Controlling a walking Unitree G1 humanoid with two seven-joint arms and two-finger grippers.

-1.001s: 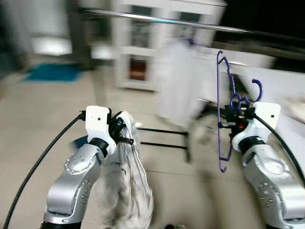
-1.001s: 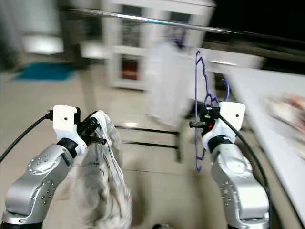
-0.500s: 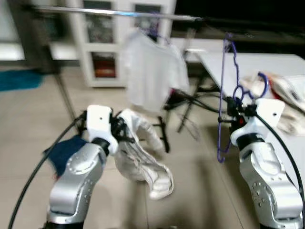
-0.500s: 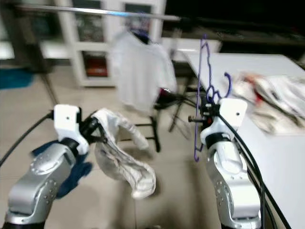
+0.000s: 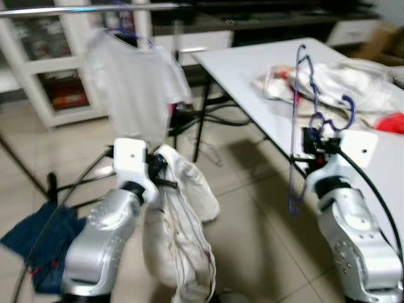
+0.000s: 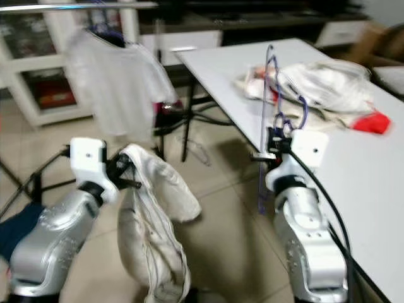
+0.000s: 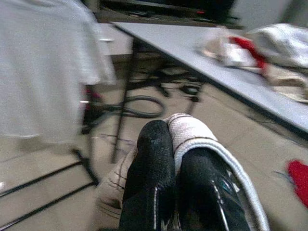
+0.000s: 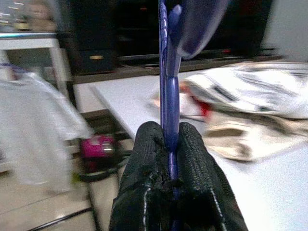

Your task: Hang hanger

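Fingers, right: pinching purple hanger. Left fingers: pinching white garment. Rail, seemingly well apart; hanging not yet done.

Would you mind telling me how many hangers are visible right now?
2. A purple hanger is clamped upright in the right gripper; another carries the white shirt on the rail. The table's clothes pile may hide more.

Rack rail blurred, cut off at top-left edge.
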